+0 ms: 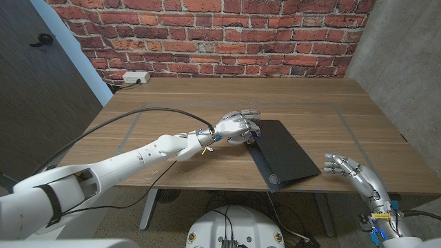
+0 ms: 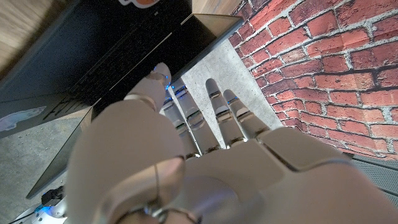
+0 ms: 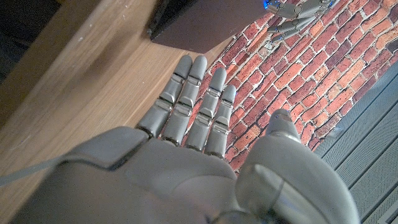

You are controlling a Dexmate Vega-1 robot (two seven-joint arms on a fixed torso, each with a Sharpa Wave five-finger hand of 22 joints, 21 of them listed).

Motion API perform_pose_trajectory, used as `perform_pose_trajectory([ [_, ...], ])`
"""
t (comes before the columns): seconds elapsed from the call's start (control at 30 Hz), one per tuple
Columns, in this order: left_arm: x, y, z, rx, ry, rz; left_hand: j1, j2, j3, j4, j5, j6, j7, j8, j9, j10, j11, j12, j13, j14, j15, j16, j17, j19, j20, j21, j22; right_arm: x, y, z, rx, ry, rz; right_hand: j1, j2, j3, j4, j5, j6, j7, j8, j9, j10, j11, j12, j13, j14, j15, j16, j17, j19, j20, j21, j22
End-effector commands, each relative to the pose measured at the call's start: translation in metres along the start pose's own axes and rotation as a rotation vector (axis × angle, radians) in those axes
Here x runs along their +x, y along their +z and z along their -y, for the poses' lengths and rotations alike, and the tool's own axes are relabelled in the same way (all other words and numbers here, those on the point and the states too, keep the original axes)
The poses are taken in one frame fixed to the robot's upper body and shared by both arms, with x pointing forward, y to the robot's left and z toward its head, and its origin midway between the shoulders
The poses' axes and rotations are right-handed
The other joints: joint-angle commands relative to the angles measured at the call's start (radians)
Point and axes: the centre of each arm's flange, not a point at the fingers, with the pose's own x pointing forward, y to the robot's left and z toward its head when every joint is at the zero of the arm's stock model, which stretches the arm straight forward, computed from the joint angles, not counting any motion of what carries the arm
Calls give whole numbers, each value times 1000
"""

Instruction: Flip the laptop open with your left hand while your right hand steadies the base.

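A dark laptop (image 1: 286, 151) lies slanted on the wooden table (image 1: 179, 96), right of centre. Its lid looks raised a little along the left edge, with a lighter strip beneath. My left hand (image 1: 236, 127) reaches over the far left corner with its fingers closed on the lid's edge. In the left wrist view the thumb (image 2: 157, 78) touches the dark laptop (image 2: 93, 56) while the other fingers run straight alongside it. My right hand (image 1: 348, 167) stands near the table's front right edge with fingers apart, a short gap from the laptop's near corner (image 3: 199, 22), holding nothing.
A white power strip (image 1: 136, 78) sits at the table's far left corner by the brick wall. A black cable (image 1: 158, 110) arcs over the table's left half toward my left wrist. Bare wood surrounds the laptop except at its near end, which reaches the table's front edge.
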Motion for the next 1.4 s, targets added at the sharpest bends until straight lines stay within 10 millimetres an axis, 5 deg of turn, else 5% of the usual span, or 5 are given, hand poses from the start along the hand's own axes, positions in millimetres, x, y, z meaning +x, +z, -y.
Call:
perform_pose_trajectory([
  [0.03,9,2,4,-4,-7,-10,11,12,14,9,2,105,33,37,4,63,1,28,29,12,-177,4,5,1,-14,4,1,-7,-1,0,9,6,-9,10,8,7,-3,1,69,-12,20,-3,72,-15,24,13,58,-141,26,20,21,-12,35,21],
  [0.33,18,5,7,-12,-2,-22,13,13,13,5,2,113,35,41,1,66,1,32,34,19,-177,3,9,-2,-12,2,1,-10,-4,-2,16,4,-18,11,6,7,-4,1,70,-8,16,-6,73,-14,22,16,67,-141,29,26,18,-14,46,29],
  [0.9,31,14,9,-26,13,-86,42,15,4,-14,0,130,69,49,-3,149,7,83,61,79,-181,24,34,2,-11,3,0,-13,-8,-8,22,40,-27,14,12,11,-3,1,211,-12,43,-24,195,-15,26,-20,130,-142,55,60,40,-29,88,36],
  [1.03,32,15,9,-27,9,-112,48,13,3,-18,0,137,72,51,-3,156,6,89,65,84,-182,24,36,2,-12,3,0,-13,-9,-8,24,36,-30,56,1,15,-26,1,247,-9,37,-31,226,-21,9,-45,245,-140,151,129,49,-31,115,46],
  [1.4,33,15,13,-13,-25,-148,58,12,2,-19,0,141,83,52,-4,167,5,100,74,93,-181,22,41,-1,-7,1,0,-12,-10,-9,19,55,-41,64,1,16,-25,1,251,-8,31,-32,224,-19,0,-48,238,-142,162,147,48,-31,122,49],
])
